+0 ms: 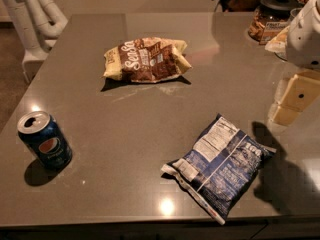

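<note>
My gripper (pixel 289 105) hangs at the right edge of the view, well above the grey table (pixel 125 134), and casts a shadow on it. Nearest to it is a blue chip bag (pixel 220 165), lying back side up with its nutrition label showing, a short way to the lower left and not touched. A brown and yellow chip bag (pixel 146 59) lies flat toward the far middle. A blue Pepsi can (pixel 45 140) stands upright, opened, near the front left edge. The gripper holds nothing that I can see.
A clear jar with a dark lid (pixel 272 16) stands at the far right corner, behind my white arm housing (pixel 306 34). A white pipe-like structure (pixel 32 14) rises beyond the table's far left edge. The table's front edge runs along the bottom.
</note>
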Robot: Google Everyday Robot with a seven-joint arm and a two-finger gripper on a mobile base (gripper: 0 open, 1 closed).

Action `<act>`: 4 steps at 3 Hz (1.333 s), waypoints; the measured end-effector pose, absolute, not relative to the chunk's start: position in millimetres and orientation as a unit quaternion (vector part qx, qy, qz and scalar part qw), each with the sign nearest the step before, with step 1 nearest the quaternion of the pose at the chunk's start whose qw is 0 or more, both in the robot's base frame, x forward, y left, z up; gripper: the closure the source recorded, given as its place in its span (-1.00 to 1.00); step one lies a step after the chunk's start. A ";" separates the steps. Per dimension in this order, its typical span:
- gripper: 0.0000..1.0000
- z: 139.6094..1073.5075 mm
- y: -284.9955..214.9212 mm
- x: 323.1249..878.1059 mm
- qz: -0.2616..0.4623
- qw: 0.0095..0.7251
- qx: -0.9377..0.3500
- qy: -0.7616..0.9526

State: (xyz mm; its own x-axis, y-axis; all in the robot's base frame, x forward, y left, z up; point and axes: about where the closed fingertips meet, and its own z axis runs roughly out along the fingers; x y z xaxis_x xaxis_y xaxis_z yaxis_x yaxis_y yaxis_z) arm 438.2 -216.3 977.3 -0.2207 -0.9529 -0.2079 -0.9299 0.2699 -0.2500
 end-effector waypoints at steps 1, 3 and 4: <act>-1.00 976.0 -214.7 438.3 -0.037 0.161 -0.608 0.777; -1.00 937.8 -190.8 426.4 -0.025 0.126 -0.691 0.711; -1.00 904.1 -173.0 409.3 0.024 0.094 -0.763 0.639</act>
State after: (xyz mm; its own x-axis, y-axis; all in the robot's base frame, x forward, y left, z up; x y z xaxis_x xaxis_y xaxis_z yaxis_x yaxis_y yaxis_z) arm 409.3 -173.0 904.1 0.1817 -0.9707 -0.1571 -0.9798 -0.1651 -0.1131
